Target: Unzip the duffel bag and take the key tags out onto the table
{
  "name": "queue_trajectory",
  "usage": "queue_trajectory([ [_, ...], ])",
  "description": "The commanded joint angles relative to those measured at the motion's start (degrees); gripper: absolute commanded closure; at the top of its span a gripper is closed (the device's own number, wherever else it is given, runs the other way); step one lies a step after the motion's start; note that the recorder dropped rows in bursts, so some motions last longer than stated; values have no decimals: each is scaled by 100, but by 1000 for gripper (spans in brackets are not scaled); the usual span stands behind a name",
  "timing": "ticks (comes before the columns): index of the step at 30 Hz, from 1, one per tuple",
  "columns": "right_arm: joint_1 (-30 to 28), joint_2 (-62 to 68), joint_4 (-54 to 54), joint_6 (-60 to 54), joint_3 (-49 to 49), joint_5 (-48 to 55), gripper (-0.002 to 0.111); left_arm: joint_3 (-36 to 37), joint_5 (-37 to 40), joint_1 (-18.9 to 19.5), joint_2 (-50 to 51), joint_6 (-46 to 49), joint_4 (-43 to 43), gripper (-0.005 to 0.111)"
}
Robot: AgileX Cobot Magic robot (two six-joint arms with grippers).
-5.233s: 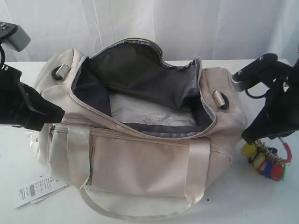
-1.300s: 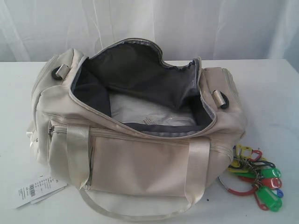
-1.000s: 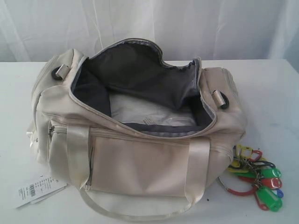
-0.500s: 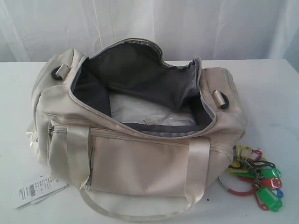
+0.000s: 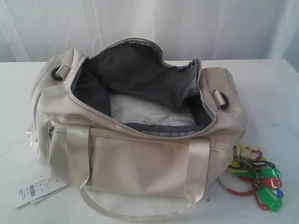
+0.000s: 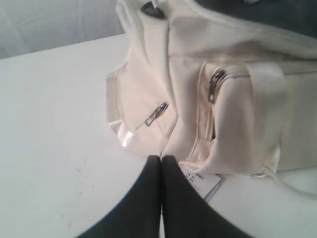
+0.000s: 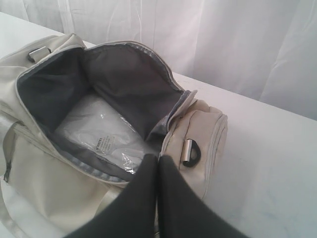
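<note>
The cream duffel bag (image 5: pixel 140 158) lies on the white table (image 5: pixel 271 93) with its top zipper wide open, grey lining showing. The key tags (image 5: pixel 259 179), green, yellow, red and blue on a metal ring, rest on the table just off the bag's right end. Neither arm shows in the exterior view. In the left wrist view my left gripper (image 6: pixel 161 158) is shut and empty, above the table beside the duffel bag (image 6: pixel 223 94). In the right wrist view my right gripper (image 7: pixel 158 158) is shut and empty, in front of the open duffel bag (image 7: pixel 59 163).
A clear plastic packet (image 5: pixel 149 112) lies inside the bag. A white barcode label (image 5: pixel 37 189) lies on the table at the bag's front left corner. A white curtain (image 5: pixel 187 23) hangs behind the table.
Five seconds ago both arms flanked the bag and the right gripper held the key tags above the table. Now both arms are gone from that view. Nothing on the table has moved over the last second.
</note>
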Motion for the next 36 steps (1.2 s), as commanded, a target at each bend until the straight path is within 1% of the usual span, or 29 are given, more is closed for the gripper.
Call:
queue_trajectory([
  [1,-6,-27,-21,-51,14,-18,108,853,-724,16,-29,34,59,107],
  [3,-6,-27,-21,-51,14,-18,108,1192,-917,16,-29,34,360,107],
  [4,-6,-27,-21,-51,14,-18,108,1192,-1018,16,-29,34,502,107],
  [6,-6,-27,-21,-51,14,-29,108,1192,-1490,16,-29,34,658,107],
  [8,-6,-27,-21,-51,14,-29,108,1192,-1667,16,-29,34,1113,107],
  [9,-6,-27,-21,-51,14,-29,108,1192,-1727,16,-29,34,1529,107],
  [11,-6,-27,-21,-51,14,-29,108,1192,-1738,16,-29,34,2623,107],
  [13,-6,-27,-21,-51,14,-29,108,1192,-1738,16,-29,34,3463,107],
  [15,-6,-27,-21,-51,14,-29,108,1192,-1753,16,-29,34,4004,107],
  [16,-6,-27,-21,-51,14,-29,108,1192,-1774,16,-29,34,4121,107],
  [32,-6,-27,-21,-51,14,-29,108,1192,-1729,16,-29,34,4123,107],
  [34,-6,-27,-21,-51,14,-29,108,1192,-1146,16,-29,10,4111,107],
  [36,-6,-27,-21,-51,14,-29,108,1192,-577,16,-29,-211,3945,107],
])
